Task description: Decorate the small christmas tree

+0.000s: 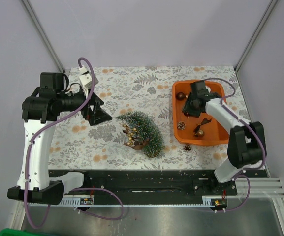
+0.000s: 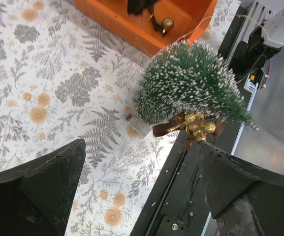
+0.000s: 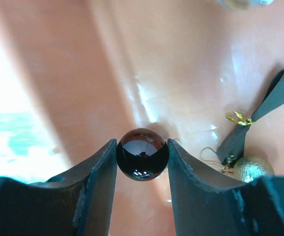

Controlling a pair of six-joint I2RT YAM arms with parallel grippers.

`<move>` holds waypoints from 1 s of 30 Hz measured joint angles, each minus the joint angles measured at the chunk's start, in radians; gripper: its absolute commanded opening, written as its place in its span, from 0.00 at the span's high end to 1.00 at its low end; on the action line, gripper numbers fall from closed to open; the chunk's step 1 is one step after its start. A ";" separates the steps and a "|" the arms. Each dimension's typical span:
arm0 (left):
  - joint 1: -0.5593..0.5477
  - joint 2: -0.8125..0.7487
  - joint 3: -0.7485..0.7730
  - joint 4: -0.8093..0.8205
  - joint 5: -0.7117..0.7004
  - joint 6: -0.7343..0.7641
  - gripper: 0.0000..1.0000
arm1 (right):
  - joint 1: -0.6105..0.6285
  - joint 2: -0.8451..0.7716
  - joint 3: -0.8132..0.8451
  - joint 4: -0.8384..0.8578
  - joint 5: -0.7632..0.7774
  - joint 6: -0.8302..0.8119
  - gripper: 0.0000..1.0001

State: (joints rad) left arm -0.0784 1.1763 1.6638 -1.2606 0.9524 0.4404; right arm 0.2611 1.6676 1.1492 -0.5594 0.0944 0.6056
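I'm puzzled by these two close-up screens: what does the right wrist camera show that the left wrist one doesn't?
Only the right wrist: the right gripper closed on a dark glossy ball. Only the left wrist: the small christmas tree standing on the patterned table, a brown bow on it, beyond the open left gripper. Both: the orange tray, with what looks like the same gold ball and black ribbon.
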 measured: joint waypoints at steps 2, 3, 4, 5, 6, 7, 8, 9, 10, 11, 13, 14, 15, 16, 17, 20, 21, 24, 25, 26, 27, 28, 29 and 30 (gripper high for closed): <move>0.000 -0.012 -0.041 0.013 -0.008 0.001 0.01 | 0.000 -0.085 0.043 -0.018 -0.003 -0.003 0.74; 0.000 -0.019 -0.067 0.021 -0.012 0.002 0.01 | 0.000 -0.117 0.064 -0.023 -0.008 -0.003 0.74; 0.000 -0.026 -0.098 0.032 -0.016 0.003 0.01 | 0.001 -0.163 0.104 -0.033 -0.010 -0.005 0.74; 0.000 -0.034 -0.135 0.046 -0.021 0.003 0.01 | 0.001 -0.203 0.141 -0.037 -0.013 -0.007 0.74; 0.000 -0.038 -0.162 0.054 -0.026 0.002 0.01 | 0.002 -0.231 0.172 -0.041 -0.018 -0.009 0.74; 0.001 -0.043 -0.201 0.066 -0.031 -0.001 0.01 | 0.004 -0.262 0.211 -0.044 -0.028 -0.011 0.74; 0.001 -0.043 -0.228 0.071 -0.034 -0.003 0.01 | 0.008 -0.290 0.245 -0.044 -0.036 -0.012 0.74; 0.002 -0.043 -0.261 0.085 -0.035 -0.007 0.01 | 0.014 -0.315 0.274 -0.043 -0.048 -0.014 0.74; 0.003 -0.042 -0.290 0.100 -0.035 -0.015 0.01 | 0.024 -0.341 0.298 -0.043 -0.067 -0.014 0.74; 0.003 -0.042 -0.321 0.116 -0.036 -0.024 0.01 | 0.034 -0.359 0.312 -0.043 -0.084 -0.015 0.74; 0.003 -0.042 -0.356 0.133 -0.037 -0.038 0.01 | 0.071 -0.393 0.344 -0.038 -0.135 -0.017 0.73; 0.003 -0.042 -0.364 0.140 -0.037 -0.046 0.01 | 0.092 -0.404 0.356 -0.036 -0.159 -0.018 0.73; 0.003 -0.042 -0.365 0.145 -0.036 -0.053 0.01 | 0.116 -0.410 0.370 -0.037 -0.179 -0.020 0.73; 0.003 -0.042 -0.365 0.156 -0.035 -0.058 0.01 | 0.140 -0.413 0.385 -0.036 -0.198 -0.023 0.73; 0.003 -0.043 -0.365 0.169 -0.033 -0.067 0.01 | 0.165 -0.414 0.399 -0.034 -0.213 -0.025 0.73; 0.003 -0.049 -0.373 0.211 -0.026 -0.094 0.01 | 0.242 -0.414 0.439 -0.027 -0.241 -0.030 0.73; 0.003 -0.055 -0.381 0.224 -0.021 -0.103 0.01 | 0.269 -0.414 0.454 -0.026 -0.251 -0.032 0.73; 0.003 -0.072 -0.412 0.249 -0.006 -0.127 0.01 | 0.349 -0.405 0.510 -0.015 -0.265 -0.041 0.73; 0.003 -0.076 -0.421 0.253 -0.005 -0.132 0.01 | 0.377 -0.400 0.532 -0.006 -0.273 -0.047 0.73; 0.003 -0.081 -0.433 0.263 -0.003 -0.136 0.01 | 0.406 -0.394 0.554 0.003 -0.280 -0.053 0.73; 0.003 -0.082 -0.441 0.267 0.000 -0.139 0.01 | 0.428 -0.390 0.570 0.012 -0.286 -0.059 0.73; 0.003 -0.084 -0.449 0.270 0.003 -0.143 0.01 | 0.455 -0.383 0.590 0.017 -0.291 -0.067 0.73; 0.003 -0.084 -0.456 0.272 0.007 -0.146 0.01 | 0.481 -0.375 0.611 0.020 -0.295 -0.076 0.72; 0.003 -0.084 -0.462 0.275 0.009 -0.149 0.01 | 0.506 -0.367 0.630 0.024 -0.299 -0.086 0.72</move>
State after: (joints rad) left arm -0.0750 1.0920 1.2018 -0.9855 0.9615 0.2916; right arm 0.7673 1.3006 1.7790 -0.5350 -0.2047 0.5194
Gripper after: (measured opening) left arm 0.988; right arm 0.497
